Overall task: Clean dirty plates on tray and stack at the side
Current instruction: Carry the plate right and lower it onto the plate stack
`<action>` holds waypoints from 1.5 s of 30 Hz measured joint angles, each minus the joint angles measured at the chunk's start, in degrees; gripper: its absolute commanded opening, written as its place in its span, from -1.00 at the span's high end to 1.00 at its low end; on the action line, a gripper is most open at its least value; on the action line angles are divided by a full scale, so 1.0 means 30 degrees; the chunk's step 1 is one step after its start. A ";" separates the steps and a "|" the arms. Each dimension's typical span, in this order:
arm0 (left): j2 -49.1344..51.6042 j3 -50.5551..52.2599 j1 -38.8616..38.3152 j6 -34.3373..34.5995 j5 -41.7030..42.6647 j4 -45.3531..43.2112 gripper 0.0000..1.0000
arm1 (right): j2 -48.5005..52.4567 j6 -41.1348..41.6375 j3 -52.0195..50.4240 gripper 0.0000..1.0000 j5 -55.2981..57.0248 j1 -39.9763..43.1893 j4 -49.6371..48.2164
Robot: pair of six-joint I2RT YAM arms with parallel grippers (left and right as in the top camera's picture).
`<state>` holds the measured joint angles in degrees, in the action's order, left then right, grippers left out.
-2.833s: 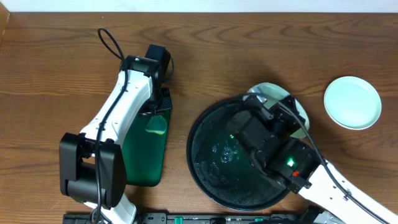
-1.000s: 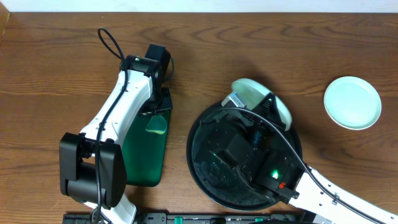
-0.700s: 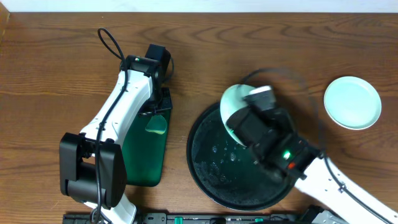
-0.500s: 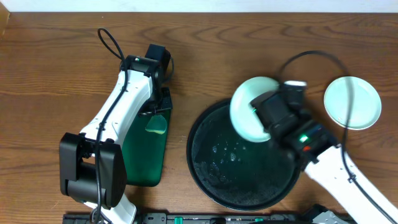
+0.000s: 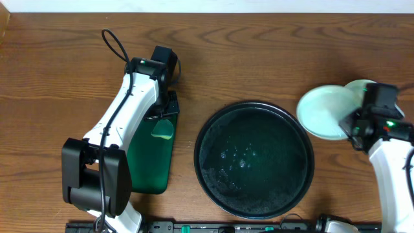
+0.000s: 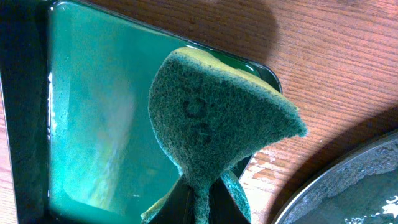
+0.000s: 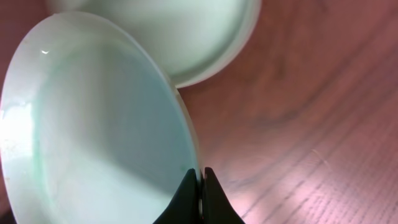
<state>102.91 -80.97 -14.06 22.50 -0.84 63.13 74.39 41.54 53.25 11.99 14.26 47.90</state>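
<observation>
The black round tray [image 5: 254, 159] lies in the middle with a wet turquoise film and no plate on it. My right gripper [image 5: 354, 120] is shut on the rim of a clean white plate [image 5: 323, 111] and holds it raised, right of the tray. In the right wrist view that plate [image 7: 93, 124] overlaps another white plate [image 7: 180, 31] resting on the wooden tabletop [image 7: 311, 112]; that second plate [image 5: 359, 86] peeks out behind my right arm in the overhead view. My left gripper [image 6: 202, 199] is shut on a green sponge [image 6: 217, 118] over the green tray.
A rectangular green tray [image 5: 152, 152] lies left of the black tray, under my left arm [image 5: 129, 110]; it also shows in the left wrist view [image 6: 81, 124]. The black tray's rim [image 6: 348, 180] shows at the lower right there.
My right gripper has carried the white plate from above the black tray to the right and lowered it, over the plate on the tabletop. The left arm has not moved.
</observation>
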 measured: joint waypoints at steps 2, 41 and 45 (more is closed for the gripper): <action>0.0000 0.0000 0.0000 0.0000 0.0000 0.0000 0.85 | 0.0699 -0.0138 -0.0685 0.97 -0.0627 0.1566 -0.0525; 0.0000 0.0000 0.0000 0.0000 0.0000 -0.0015 0.86 | 0.6229 -0.0415 -0.1071 0.78 -0.8670 0.8531 -0.9479; 0.0000 0.0000 0.0000 0.0000 0.0000 -0.0007 0.85 | 0.6229 -0.0379 -0.1013 0.24 -0.7941 0.8502 -0.8983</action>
<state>102.91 -80.97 -14.06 22.50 -0.84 63.11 93.08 40.40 50.22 -11.84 39.77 20.95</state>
